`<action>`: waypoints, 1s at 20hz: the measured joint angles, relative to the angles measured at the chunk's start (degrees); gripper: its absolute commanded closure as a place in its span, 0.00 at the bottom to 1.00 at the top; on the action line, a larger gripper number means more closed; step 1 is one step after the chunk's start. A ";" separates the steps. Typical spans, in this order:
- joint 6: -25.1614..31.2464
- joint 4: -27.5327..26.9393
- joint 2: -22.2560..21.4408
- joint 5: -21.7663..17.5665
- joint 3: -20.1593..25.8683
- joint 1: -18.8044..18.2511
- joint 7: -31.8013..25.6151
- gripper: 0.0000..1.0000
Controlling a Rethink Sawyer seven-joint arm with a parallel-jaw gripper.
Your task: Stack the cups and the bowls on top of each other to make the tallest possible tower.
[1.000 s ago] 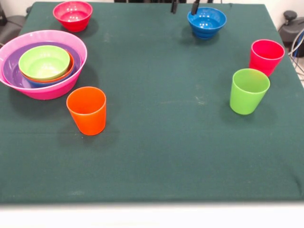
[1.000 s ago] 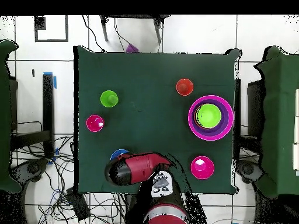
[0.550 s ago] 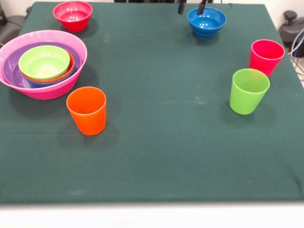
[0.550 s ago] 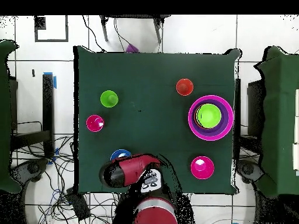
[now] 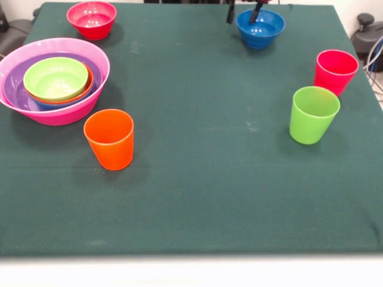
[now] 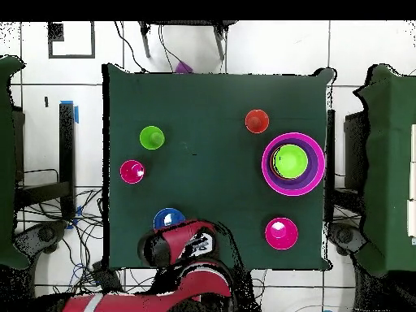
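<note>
Tool [image 5: 243, 12] lower, straddling glossy blue bowl [image 5: 260, 28] rim

Gripper [image 5: 243, 12] at the top edge, jaws apart, pointing down.

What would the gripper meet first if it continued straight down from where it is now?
Probably the dark blue bowl: the gripper hangs open over its rim, though depth is unclear.

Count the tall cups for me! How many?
3: orange plastic tumbler beside the pink bowl stack; lime green tumbler and red-pink tumbler together across the table.
</note>
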 measured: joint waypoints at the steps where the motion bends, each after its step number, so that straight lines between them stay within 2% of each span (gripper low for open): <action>1: -0.32 -0.01 0.46 0.01 -0.16 0.13 0.00 0.00; 3: -1.23 -0.01 1.61 0.01 -0.60 0.34 0.00 0.00; 4: -1.93 0.00 2.34 0.04 -0.92 0.34 0.00 1.00; 15: -1.83 0.17 0.80 0.00 -1.29 -0.26 0.00 1.00; 19: 1.55 0.98 -2.78 0.00 -0.45 -3.33 0.00 1.00; 20: 3.84 1.37 -4.76 -0.01 0.18 -5.18 0.00 1.00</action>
